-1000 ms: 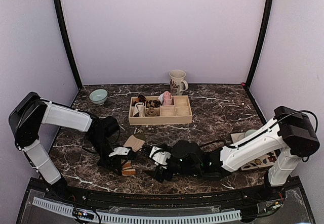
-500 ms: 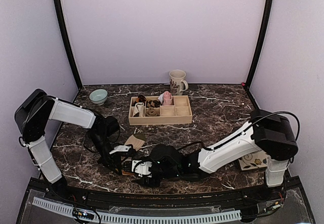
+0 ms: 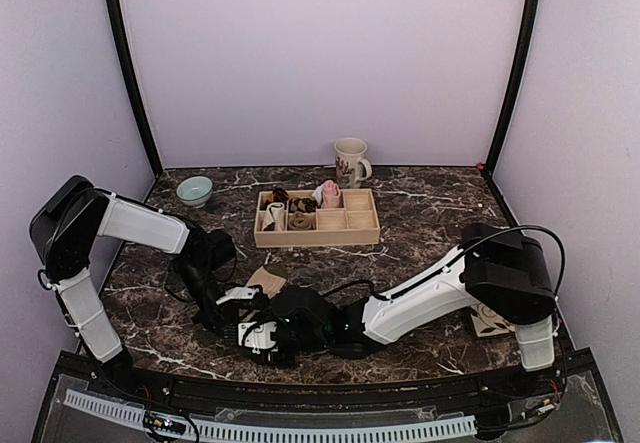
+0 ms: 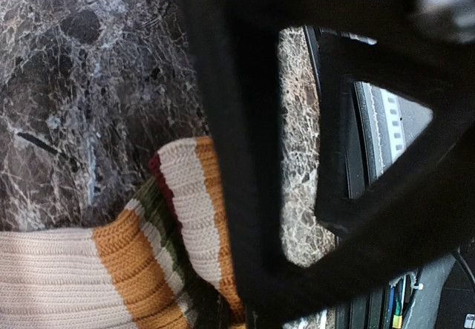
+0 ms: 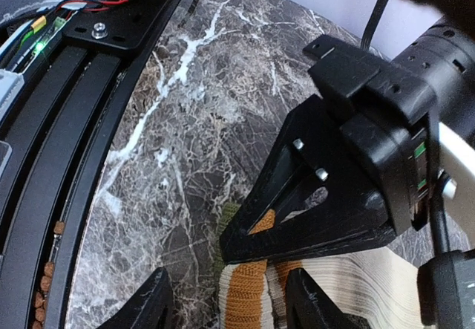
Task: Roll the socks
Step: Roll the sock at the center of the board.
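At the near edge of the marble worktop (image 3: 440, 225), the tan sock (image 3: 266, 282) is found, its striped cuff (image 4: 178, 203) turned toward the arms' bases. That cuff is pinched in the clenched left hand (image 5: 245, 243). It is straddled by the right hand (image 5: 230, 303), whose fingers are held apart.

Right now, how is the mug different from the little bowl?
The mug is tall and cream with a handle; the bowl is low, pale green, with no handle. The mug stands behind the wooden tray; the bowl sits off its left end. Both are upright on the table.
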